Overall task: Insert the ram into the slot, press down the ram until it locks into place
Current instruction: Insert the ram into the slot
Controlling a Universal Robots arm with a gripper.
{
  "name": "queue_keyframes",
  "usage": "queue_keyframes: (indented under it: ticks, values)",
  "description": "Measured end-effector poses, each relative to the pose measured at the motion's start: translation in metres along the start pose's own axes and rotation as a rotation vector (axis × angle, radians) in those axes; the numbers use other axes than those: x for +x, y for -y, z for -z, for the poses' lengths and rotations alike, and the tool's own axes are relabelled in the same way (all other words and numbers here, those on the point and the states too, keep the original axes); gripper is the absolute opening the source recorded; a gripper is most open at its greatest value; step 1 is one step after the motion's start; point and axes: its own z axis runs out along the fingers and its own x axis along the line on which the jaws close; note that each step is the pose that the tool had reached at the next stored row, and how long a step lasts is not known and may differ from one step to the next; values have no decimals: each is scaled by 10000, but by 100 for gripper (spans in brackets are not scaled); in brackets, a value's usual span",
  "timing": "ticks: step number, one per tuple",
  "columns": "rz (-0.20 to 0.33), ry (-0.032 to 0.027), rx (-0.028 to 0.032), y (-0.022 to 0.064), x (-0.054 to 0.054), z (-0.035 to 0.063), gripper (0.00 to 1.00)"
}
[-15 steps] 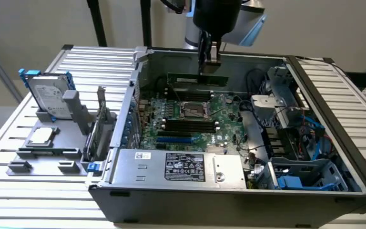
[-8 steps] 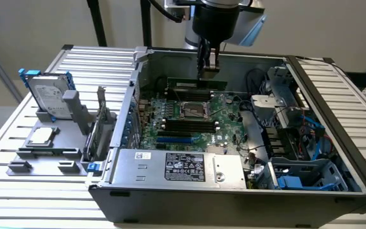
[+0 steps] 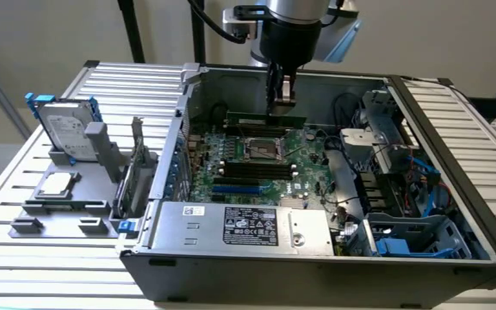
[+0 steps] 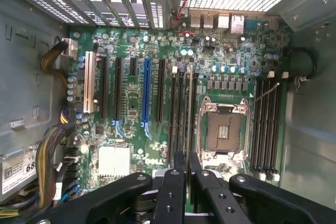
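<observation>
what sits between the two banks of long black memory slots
The square metal-framed processor socket on the large green motherboard, seen in the wrist view.

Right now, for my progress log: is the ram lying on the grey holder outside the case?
No, the hand grips the ram inside the case, over the motherboard.

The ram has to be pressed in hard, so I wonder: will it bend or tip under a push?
The ram is probably stiff: a flat board, hanging straight from the fingers. Thin and on edge, it may tilt if pushed off-centre. Likely light.
</observation>
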Motion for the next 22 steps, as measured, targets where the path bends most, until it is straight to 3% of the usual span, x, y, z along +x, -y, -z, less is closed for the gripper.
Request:
queue_keyframes:
  ticks: [22]
  values:
    - [-250, 11, 11, 14, 115, -398, 13]
